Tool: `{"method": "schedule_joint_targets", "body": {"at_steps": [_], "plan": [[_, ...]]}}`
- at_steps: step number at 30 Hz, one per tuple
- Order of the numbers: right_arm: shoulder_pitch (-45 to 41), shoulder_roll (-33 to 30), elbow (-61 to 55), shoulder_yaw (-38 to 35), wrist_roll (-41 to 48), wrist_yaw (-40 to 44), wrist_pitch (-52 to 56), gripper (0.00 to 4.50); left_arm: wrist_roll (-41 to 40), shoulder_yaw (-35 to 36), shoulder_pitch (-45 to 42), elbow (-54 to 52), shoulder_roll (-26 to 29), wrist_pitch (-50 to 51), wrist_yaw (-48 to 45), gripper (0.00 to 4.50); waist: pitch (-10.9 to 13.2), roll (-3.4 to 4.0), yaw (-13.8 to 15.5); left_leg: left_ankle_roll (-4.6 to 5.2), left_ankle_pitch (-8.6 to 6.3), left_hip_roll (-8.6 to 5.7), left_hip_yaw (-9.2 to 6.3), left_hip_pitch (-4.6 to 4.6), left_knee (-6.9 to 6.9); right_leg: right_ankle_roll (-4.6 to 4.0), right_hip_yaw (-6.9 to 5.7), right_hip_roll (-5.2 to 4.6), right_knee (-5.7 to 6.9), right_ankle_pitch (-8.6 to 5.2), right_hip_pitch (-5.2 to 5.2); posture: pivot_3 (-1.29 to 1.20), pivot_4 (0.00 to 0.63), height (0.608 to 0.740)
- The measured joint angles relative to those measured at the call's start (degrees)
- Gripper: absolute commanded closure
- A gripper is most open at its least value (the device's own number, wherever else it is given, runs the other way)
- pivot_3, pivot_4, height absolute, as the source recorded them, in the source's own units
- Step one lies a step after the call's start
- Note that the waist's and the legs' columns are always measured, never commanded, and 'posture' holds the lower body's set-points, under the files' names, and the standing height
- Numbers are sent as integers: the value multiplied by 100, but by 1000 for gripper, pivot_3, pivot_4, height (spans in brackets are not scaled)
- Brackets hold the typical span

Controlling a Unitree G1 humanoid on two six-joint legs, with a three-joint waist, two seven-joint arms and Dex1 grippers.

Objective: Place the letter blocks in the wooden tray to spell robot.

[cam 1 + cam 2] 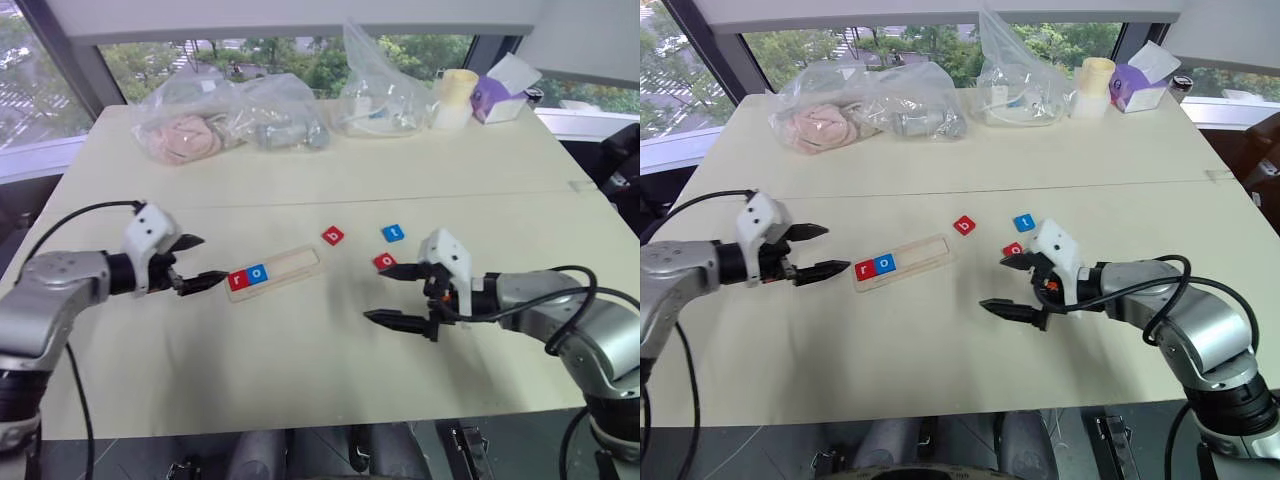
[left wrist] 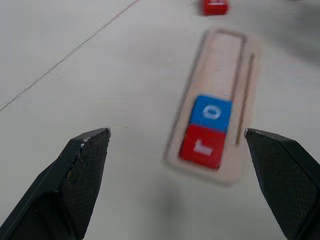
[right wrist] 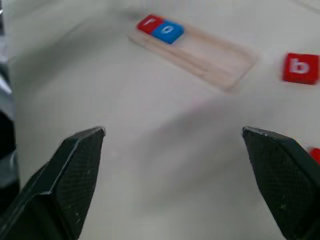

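on the wooden tray (image 1: 275, 272) sit r and o; both hands wide open, empty.

We see even, bright daylight coming from the windows (image 1: 300, 55) at the far side, casting soft shadows on the pale table (image 1: 300, 350). Both wrist views look motion-blurred; the wooden tray (image 2: 215, 105) and its tiles appear smeared.

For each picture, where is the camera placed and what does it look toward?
Head views: forward and down over the table, both arms showing.
Left wrist view: along the open left tool at the wooden tray.
Right wrist view: along the open right tool toward the tray, red b block beside it.
Shared: r block, blue o block.
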Motion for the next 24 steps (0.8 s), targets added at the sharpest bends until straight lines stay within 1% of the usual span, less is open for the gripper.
{"method": "schedule_joint_targets", "body": {"at_steps": [3, 6, 13, 16, 17, 18, 19, 20, 24], "plan": [[134, 107, -84, 15, -18, -301, 103, 0, 278, -511, -262, 406, -335, -206, -231, 31, 0, -3, 7, 1, 0, 0, 4, 1, 0, 2, 4, 0, 2, 1, -2, 0, 150, 740], [392, 112, -191, 36, -40, -511, 111, 0, 559, -843, -319, 709, -522, -381, -339, 31, 0, -7, 8, 1, 1, 1, 3, 1, 2, 2, 4, 1, 7, 1, -2, 0, 150, 740], [685, 67, -481, -22, 105, -716, 217, 0, 1182, -1124, -467, 1135, -791, -986, -282, 31, -2, -9, 18, 1, 1, 5, 2, 10, 10, 2, 6, 1, 10, 1, 5, 0, 150, 740], [761, 4, -622, -43, 227, -696, 289, 0, 1238, -1115, -516, 1236, -913, -972, -224, 31, -4, -8, 23, 1, 1, 6, 1, 24, 13, 2, 6, 1, 10, -1, 21, 0, 150, 740], [762, -5, -634, -47, 252, -700, 293, 0, 1250, -1107, -516, 1258, -946, -974, -228, 547, -5, -8, 23, 1, 1, 7, 1, 29, 14, 7, 6, 1, 10, -4, 26, 0, 150, 740], [763, -10, -635, -49, 265, -706, 295, 0, 1263, -1101, -514, 1277, -972, -971, -225, 706, -5, -8, 23, 1, 1, 8, 1, 39, 14, 13, 6, 0, 10, -11, 37, 0, 150, 740], [767, -27, -635, -52, 270, -710, 295, 0, 1269, -1100, -508, 1278, -980, -965, -236, 1142, -5, -8, 21, 1, 1, 10, 1, 49, 14, 12, 6, 0, 10, -14, 46, 0, 150, 740], [774, -44, -635, -57, 271, -712, 295, 0, 1272, -1098, -501, 1276, -986, -959, -242, 1348, -5, -8, 20, 1, 0, 13, -1, 59, 13, 7, 8, -1, 8, -18, 54, 0, 150, 740], [819, -156, -624, -81, 268, -696, 273, 0, 1276, -1078, -489, 1275, -991, -899, -268, 1346, -5, -8, 16, 1, 0, 30, -3, 86, -1, 1, 13, -1, -1, -23, 74, 0, 150, 740]]}}
